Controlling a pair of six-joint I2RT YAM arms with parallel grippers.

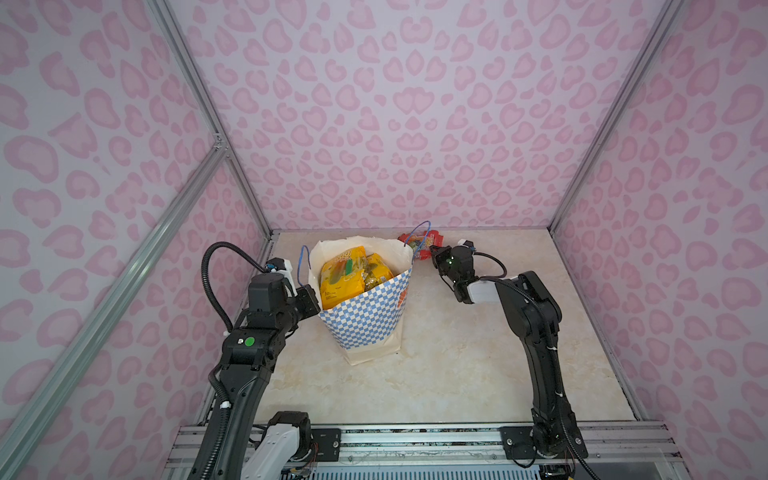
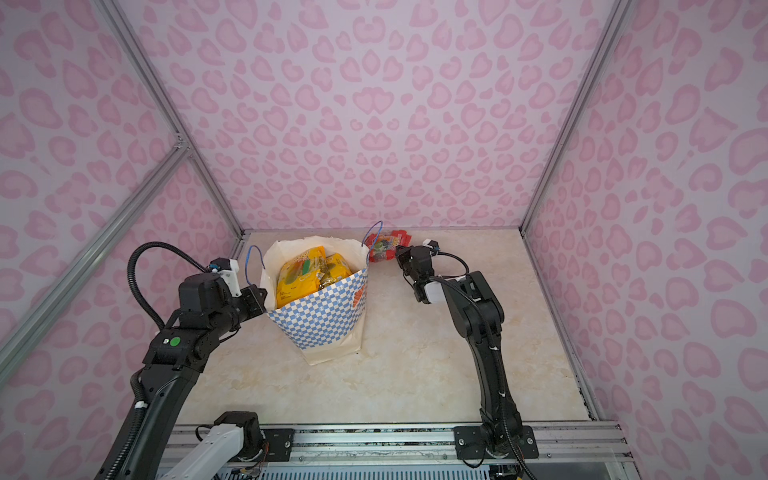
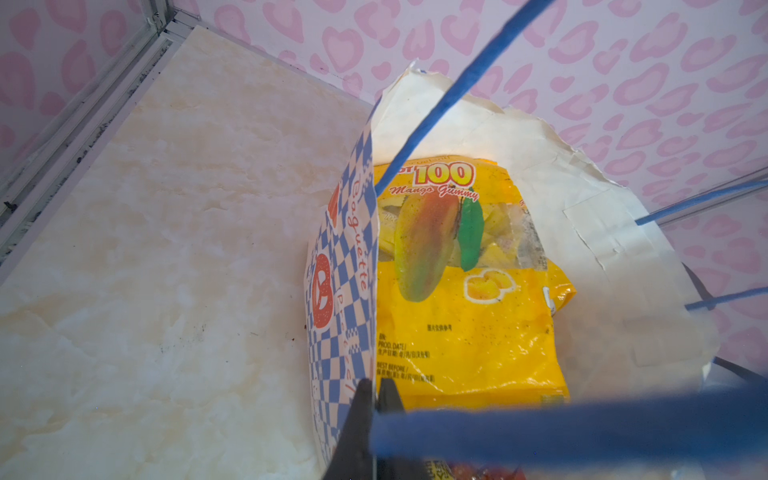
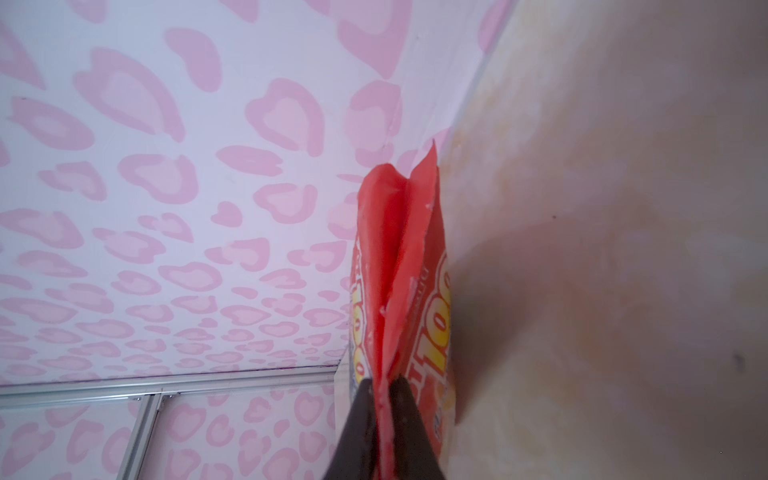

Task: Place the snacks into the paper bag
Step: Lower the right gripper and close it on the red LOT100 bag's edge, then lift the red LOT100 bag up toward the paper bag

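Standing open on the pale marble-look table (image 1: 457, 365), the paper bag (image 1: 365, 320) has a checkered side printed "Baguette" beside a red pretzel (image 3: 322, 291). The left gripper (image 3: 376, 388) is pressed together on the bag's rim. Inside leans a yellow packet (image 3: 469, 316) reading "100 Mango Gummy", with "PROD. DATE" and "BEST BEFORE" lower down. Just beside the bag, near the back wall (image 1: 415, 124), the right gripper (image 4: 384, 388) pinches the edge of a red packet (image 4: 399, 249) marked "100".
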